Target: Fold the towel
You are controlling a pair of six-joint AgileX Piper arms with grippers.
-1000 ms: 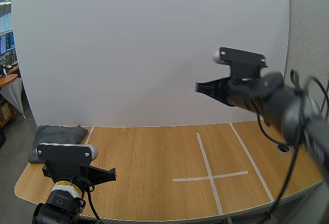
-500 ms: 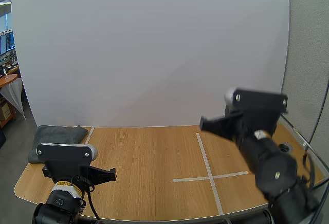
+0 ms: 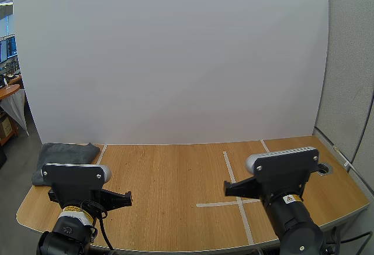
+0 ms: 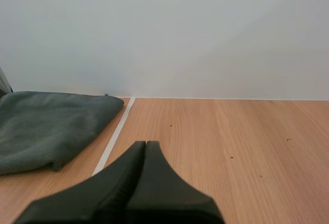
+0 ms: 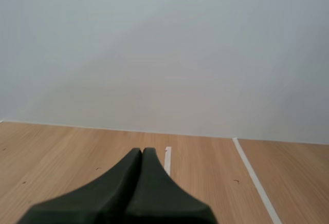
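Table, tape and screen

A wooden table (image 3: 169, 179) is seen, marked with white tape: a cross (image 3: 213, 204) is laid on the right half, a slanting strip (image 3: 264, 145) beside it, and a short strip (image 3: 100, 153) near the far left corner. A white screen (image 3: 175, 62) is stood along the far edge. A round hole (image 3: 323, 168) is cut near the right edge.

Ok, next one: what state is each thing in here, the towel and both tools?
Towel: lying at the far left corner of the table, held by neither tool; looks roughly doubled over, not spread flat.
Left tool: shut on nothing, above the table, with the cloth ahead and to its left.
Right tool: shut on nothing, above the table near the tape cross.
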